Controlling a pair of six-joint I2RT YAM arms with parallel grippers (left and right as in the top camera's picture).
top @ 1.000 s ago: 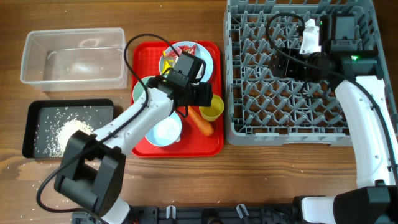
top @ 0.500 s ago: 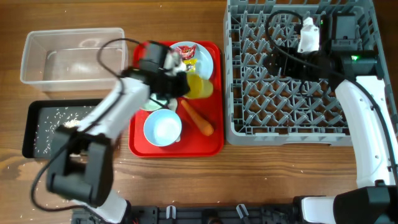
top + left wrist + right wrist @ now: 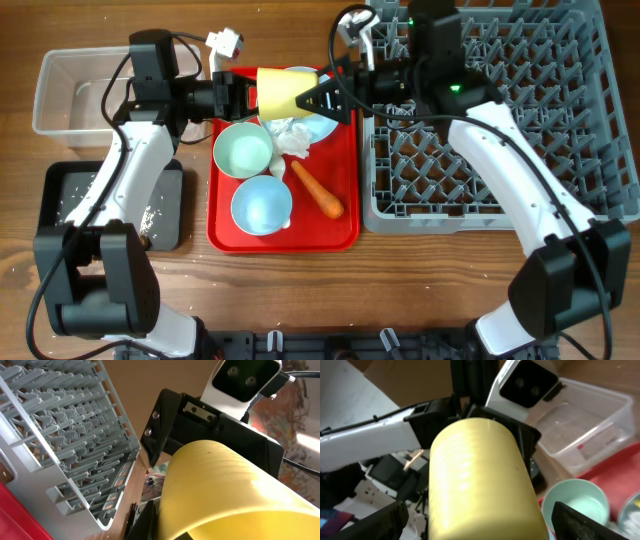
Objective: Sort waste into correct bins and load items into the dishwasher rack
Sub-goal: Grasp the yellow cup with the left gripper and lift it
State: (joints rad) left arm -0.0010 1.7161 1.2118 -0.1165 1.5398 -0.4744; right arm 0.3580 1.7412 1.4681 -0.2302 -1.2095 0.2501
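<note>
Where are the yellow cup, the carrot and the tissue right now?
yellow cup (image 3: 283, 92), overhead view, its side wall.
carrot (image 3: 318, 190), overhead view, mid-length.
crumpled tissue (image 3: 290, 136), overhead view, its middle.

Overhead evenly bright, soft short shadows on counter (image 3: 300, 290). Right wrist view: yellow cup (image 3: 480, 485) close, blurred. Left wrist view: lamp (image 3: 306, 440) glare at right edge, background soft.

A wooden tabletop (image 3: 420, 290) of warm brown planks, grain running left to right, fills the overhead view to every edge. From the left wrist camera a plain tan panel (image 3: 135, 380) rises behind, and at the far right a bright strip light (image 3: 310, 441) glows against a mottled, blurred surface. The right wrist view shows a pale wall (image 3: 350, 395) beside a brown board (image 3: 405, 375), with dim, blurred clutter low on the left
</note>
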